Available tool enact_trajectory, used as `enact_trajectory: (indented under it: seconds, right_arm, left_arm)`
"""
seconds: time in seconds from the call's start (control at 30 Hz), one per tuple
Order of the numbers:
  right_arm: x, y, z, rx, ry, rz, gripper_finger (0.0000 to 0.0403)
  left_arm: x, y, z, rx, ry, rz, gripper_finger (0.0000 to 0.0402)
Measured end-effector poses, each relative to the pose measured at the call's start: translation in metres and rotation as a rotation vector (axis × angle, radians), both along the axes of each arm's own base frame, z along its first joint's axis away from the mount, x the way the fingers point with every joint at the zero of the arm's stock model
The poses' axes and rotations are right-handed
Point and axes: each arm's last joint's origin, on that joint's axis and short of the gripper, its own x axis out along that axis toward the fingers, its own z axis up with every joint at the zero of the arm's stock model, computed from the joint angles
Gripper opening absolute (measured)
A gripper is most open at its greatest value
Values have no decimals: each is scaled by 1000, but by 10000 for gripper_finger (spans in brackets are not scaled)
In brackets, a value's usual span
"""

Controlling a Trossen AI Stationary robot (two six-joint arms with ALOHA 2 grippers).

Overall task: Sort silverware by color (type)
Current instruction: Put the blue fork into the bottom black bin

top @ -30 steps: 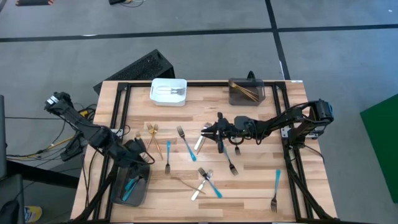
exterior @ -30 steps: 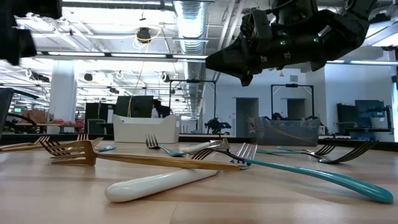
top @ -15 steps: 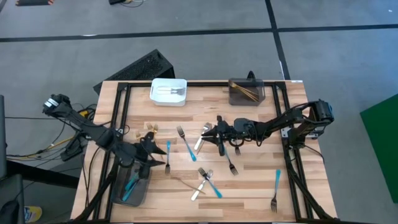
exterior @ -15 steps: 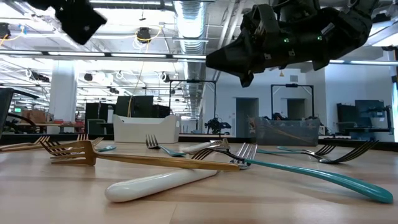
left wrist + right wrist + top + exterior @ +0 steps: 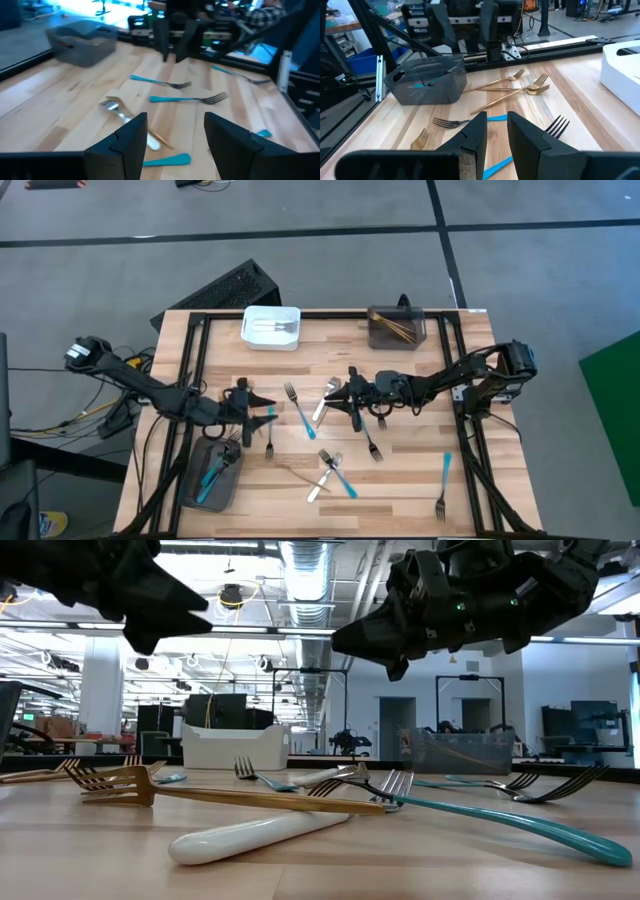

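The silverware lies scattered on the wooden table: gold forks [image 5: 246, 388], blue-handled forks [image 5: 301, 413] [image 5: 270, 430] [image 5: 446, 469], silver forks [image 5: 371, 442] and a crossed cluster [image 5: 330, 471]. My left gripper [image 5: 262, 405] hovers open above the table's left middle, pointing toward the right edge, beside the gold forks. Nothing is between its fingers [image 5: 131, 142]. My right gripper [image 5: 343, 394] hangs over the table's middle, pointing left, its fingers [image 5: 476, 134] a narrow gap apart with nothing between them.
A dark grey bin [image 5: 212, 480] at the near left holds blue-handled pieces. A white bin [image 5: 271, 327] with silver pieces and a dark bin [image 5: 397, 327] with gold pieces stand at the far edge. Black rails [image 5: 465, 430] run along both sides.
My left gripper has swung from above the dark grey bin toward the table's middle and far side. It has tipped up from pointing down to nearly level and rolled. My right gripper has kept still.
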Motion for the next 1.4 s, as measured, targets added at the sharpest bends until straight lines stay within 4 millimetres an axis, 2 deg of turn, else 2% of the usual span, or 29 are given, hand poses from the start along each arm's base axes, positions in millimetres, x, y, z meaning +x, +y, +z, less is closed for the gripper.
enact_trajectory:
  seconds: [0.17,0.37,0.53,0.73,0.9,1.13,1.27,1.4]
  right_arm:
    - [-8,0,19,8,-17,-2,102]
    - [-33,1,37,57,118,-45,102]
    - [-61,16,45,87,271,-130,102]
    - [-96,32,42,212,453,-309,102]
    - [-120,47,37,353,591,-344,102]
    - [-142,67,27,464,747,-392,102]
    - [-154,79,21,638,880,-435,102]
    - [-163,92,19,758,932,-475,102]
  left_arm:
    - [4,7,3,-7,-26,-15,183]
    - [12,17,3,2,-53,26,183]
    - [25,20,-4,31,-69,28,183]
    - [41,25,-11,46,-135,63,183]
    - [48,32,-14,38,-176,94,183]
    - [50,40,-15,35,-173,94,183]
    - [51,44,-12,29,-205,100,183]
    - [51,45,-9,21,-236,42,183]
